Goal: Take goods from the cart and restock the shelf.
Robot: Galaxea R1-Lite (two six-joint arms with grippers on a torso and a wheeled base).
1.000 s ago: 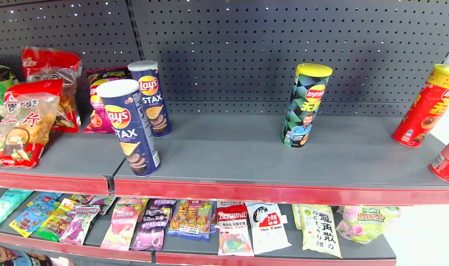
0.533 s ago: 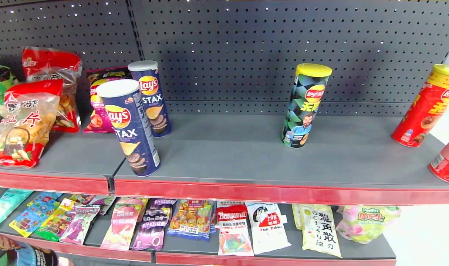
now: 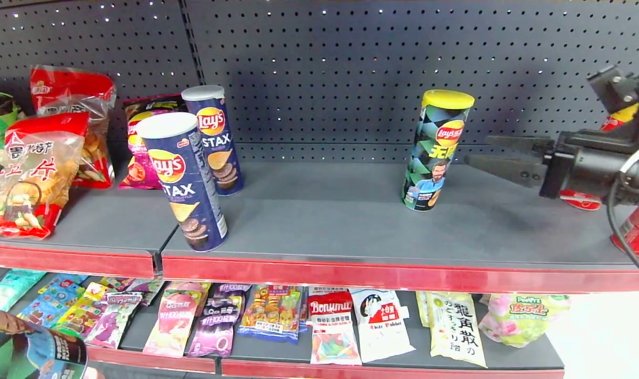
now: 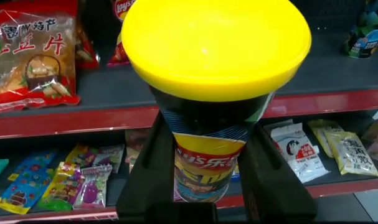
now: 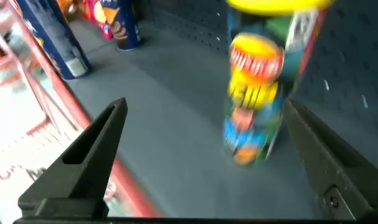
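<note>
below, left gripper (image 4: 210,149) pinches a yellow-lidded can (image 4: 213,50) low before the shelf (image 3: 351,226); right gripper (image 3: 480,149), jaws spread, points at the standing can (image 3: 435,152) from just to its right, level with its middle.

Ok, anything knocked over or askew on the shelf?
Nothing stands out. The front blue can, rear blue can and green can stand upright, nothing spilled. The right gripper is open, facing the green can; the left gripper holds a yellow-lidded can.

Shelf (image 3: 351,231) carries snack bags (image 3: 35,173) at left end, two blue cans (image 3: 185,184) beside them, one green can (image 3: 435,152) right of centre, red cans (image 3: 638,234) at right end.
</note>
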